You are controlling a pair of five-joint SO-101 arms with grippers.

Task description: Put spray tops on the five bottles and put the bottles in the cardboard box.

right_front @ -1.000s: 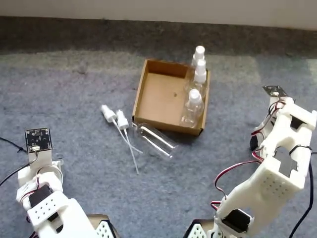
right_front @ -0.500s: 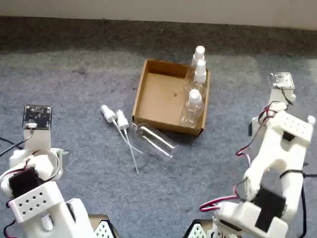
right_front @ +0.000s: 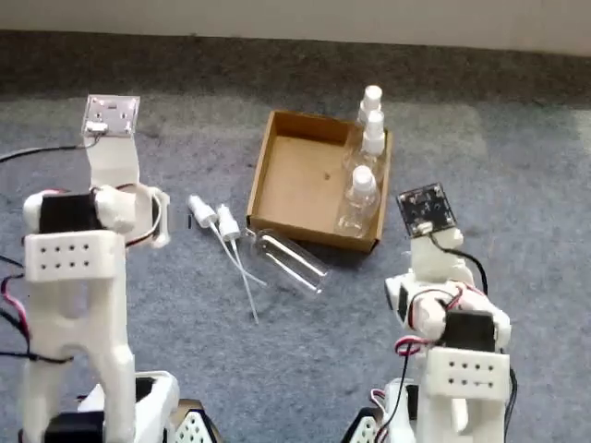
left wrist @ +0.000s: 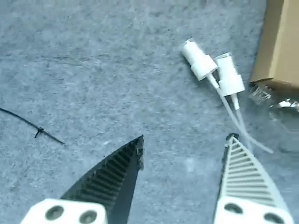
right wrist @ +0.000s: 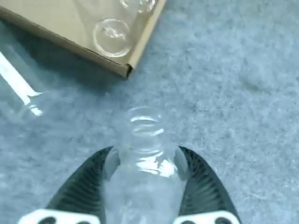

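In my right gripper (right wrist: 145,150), clamped between the fingers, is an uncapped clear bottle (right wrist: 145,186) just short of the cardboard box (right wrist: 46,16) (three capped bottles (right_front: 360,194) stand inside), while a second bare bottle (right_front: 294,260) and two spray tops (left wrist: 201,60) lie beside it, near my left gripper (left wrist: 184,139), fingers apart.

No legible text, label, number or sign anywhere. Plain brown cardboard box (right_front: 300,185), unprinted. Clear plastic bottle (right wrist: 145,177), bare of any label. White plastic spray tops (left wrist: 210,70), unmarked. Tiny marks on the small square circuit boards (right_front: 111,115), too small to read.
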